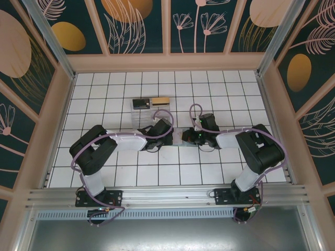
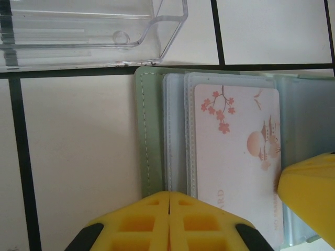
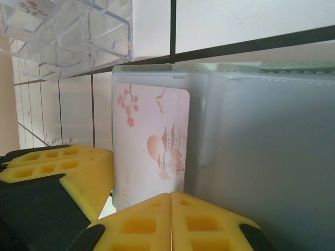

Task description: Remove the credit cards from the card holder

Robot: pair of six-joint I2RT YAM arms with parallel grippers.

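progress: partial | tan credit card (image 1: 160, 101) out, on far clear box (image 1: 137, 117) | blossom credit card (image 2: 235, 157) sleeved in card holder (image 2: 151, 157), to remove | left gripper (image 2: 169, 209), right gripper (image 3: 171, 219): fingers pressed together

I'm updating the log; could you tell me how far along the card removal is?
Done: the card holder lies open, and three cards sit at the clear box. In hand: both jaws are closed at the holder's sleeves. Left: a blossom-printed card sits in its sleeve.
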